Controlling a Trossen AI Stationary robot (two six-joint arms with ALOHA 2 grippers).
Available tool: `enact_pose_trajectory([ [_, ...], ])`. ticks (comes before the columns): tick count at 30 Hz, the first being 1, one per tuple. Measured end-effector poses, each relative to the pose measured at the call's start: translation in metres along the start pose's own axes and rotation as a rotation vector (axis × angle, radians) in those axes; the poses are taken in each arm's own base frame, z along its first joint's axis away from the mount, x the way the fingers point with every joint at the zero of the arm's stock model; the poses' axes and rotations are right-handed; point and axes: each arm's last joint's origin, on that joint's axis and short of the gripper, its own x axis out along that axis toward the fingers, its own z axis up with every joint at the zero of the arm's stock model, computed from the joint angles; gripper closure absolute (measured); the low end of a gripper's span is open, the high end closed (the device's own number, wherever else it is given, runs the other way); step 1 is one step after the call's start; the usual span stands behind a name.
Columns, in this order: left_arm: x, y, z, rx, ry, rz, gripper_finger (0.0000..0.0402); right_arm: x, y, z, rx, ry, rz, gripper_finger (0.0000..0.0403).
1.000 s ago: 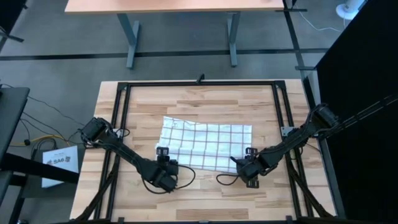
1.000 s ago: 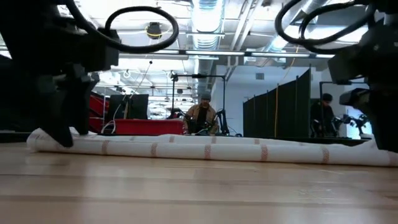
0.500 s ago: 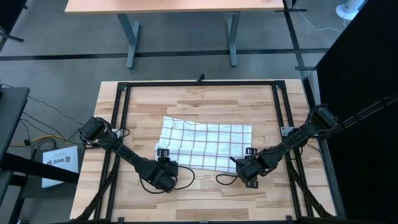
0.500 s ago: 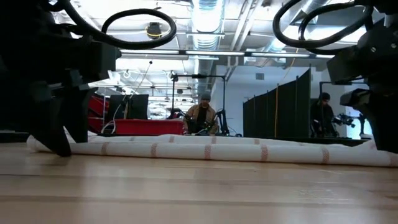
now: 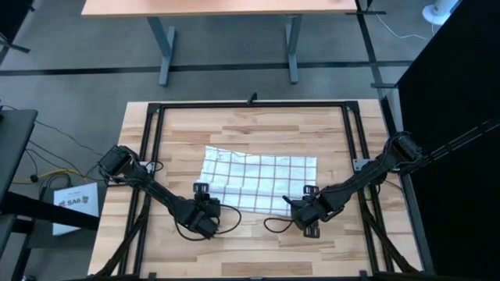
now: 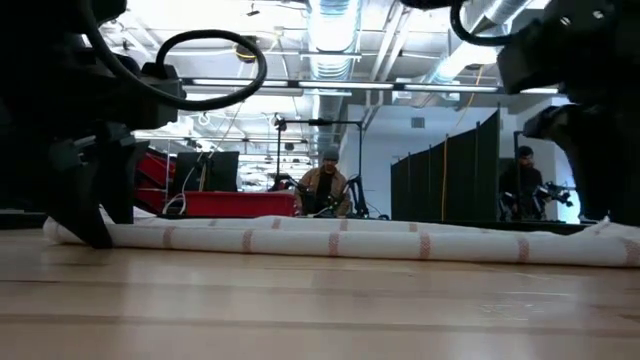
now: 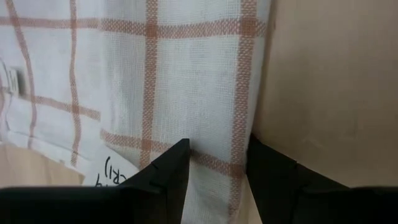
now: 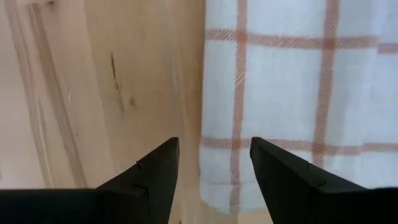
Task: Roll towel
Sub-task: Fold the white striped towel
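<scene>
One white towel with reddish-brown grid lines lay on the wooden surface, near edge rolled; left gripper and right gripper each spread over a near corner.

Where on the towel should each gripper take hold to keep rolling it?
Probably the rolled near edge of the towel, at its two near corners, approached from the near side: left gripper and right gripper each straddle a corner, fingers open, where the roll lies low on the table.

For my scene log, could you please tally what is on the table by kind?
Towels: 1, the checked towel lying partly rolled.
Grippers: 2, the left gripper and the right gripper, one at each near corner, jaws open.
Total: 3.
</scene>
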Motion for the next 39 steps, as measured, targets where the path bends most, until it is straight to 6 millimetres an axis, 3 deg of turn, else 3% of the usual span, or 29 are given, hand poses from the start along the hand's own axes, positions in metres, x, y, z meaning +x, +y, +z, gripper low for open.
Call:
enact_pose_trajectory([
  [6, 0.007, -0.001, -0.005, -0.008, -0.012, -0.002, 0.0266, 0.023, 0.004, 0.002, -0.008, 0.049, -0.025, 0.0216],
  [16, 0.007, -0.001, -0.005, -0.012, -0.018, -0.006, 0.0271, 0.028, 0.003, 0.004, 0.037, 0.058, -0.032, 0.0221],
  [19, 0.007, -0.002, -0.004, -0.032, -0.019, -0.007, 0.0303, 0.029, 0.003, 0.004, 0.064, 0.058, -0.033, 0.0248],
  [28, 0.004, -0.009, -0.007, -0.116, -0.032, -0.033, 0.0393, 0.028, 0.017, -0.005, 0.054, 0.034, -0.041, 0.0390],
  [33, -0.007, -0.023, -0.011, -0.175, -0.051, -0.075, 0.0401, 0.026, 0.037, -0.022, -0.033, 0.016, -0.045, 0.0400],
  [39, -0.037, -0.046, 0.003, -0.206, -0.105, -0.251, 0.0401, 0.024, 0.054, -0.039, -0.112, 0.024, -0.023, 0.0401],
])
